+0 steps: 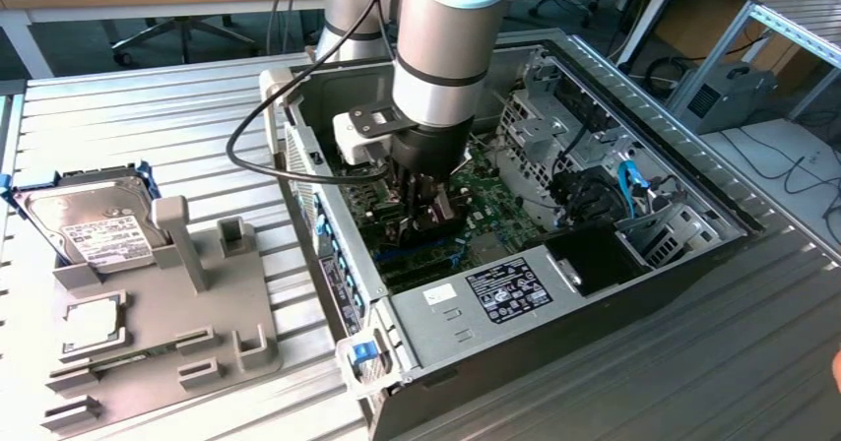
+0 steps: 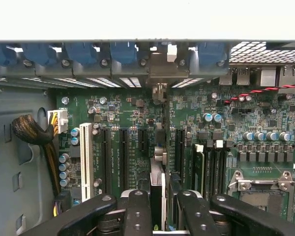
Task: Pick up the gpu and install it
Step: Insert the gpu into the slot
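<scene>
- The gripper [image 2: 159,206] is clamped on the gpu [image 2: 157,172], seen edge-on between its two fingers [image 2: 137,211], the jaws narrow around the thin card
- The card stands upright over the expansion slots [image 2: 123,157] of the motherboard [image 2: 196,123], its bracket end toward the rear slot openings [image 2: 160,73]
- The arm [image 1: 434,67] reaches down inside the open computer case [image 1: 683,165]
- Pickup looks done; whether the card is fully seated cannot be told
- The hard drive [image 1: 93,220] sits on the grey holder tray [image 1: 250,343], near the table's edge on the exterior view's left

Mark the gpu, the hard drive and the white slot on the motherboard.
gpu [image 2: 157,184]: wrist view, top edge of the card between the gripper's fingers.
hard drive [image 1: 95,226]: exterior view, white label.
white slot [image 2: 86,155]: wrist view, middle of the slot body.
</scene>
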{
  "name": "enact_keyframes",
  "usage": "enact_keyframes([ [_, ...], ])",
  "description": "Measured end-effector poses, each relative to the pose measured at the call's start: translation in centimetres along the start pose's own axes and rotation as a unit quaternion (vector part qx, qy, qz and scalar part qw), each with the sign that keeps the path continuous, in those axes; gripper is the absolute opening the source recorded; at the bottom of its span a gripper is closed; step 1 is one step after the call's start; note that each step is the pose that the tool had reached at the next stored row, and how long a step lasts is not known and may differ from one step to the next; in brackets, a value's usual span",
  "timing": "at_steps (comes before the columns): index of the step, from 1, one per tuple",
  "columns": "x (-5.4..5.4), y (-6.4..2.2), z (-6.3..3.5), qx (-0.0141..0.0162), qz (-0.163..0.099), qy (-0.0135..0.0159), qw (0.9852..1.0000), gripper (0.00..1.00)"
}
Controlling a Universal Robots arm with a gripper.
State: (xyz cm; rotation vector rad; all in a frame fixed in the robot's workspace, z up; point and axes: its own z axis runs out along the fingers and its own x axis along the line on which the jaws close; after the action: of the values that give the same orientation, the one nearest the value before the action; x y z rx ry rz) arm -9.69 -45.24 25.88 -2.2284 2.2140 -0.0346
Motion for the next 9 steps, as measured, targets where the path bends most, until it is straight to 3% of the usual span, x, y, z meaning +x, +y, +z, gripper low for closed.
enact_keyframes([
  [9, -0.01, 0.00, 0.20, 0.0002, 0.000, -0.0005, 1.0000, 0.26],
])
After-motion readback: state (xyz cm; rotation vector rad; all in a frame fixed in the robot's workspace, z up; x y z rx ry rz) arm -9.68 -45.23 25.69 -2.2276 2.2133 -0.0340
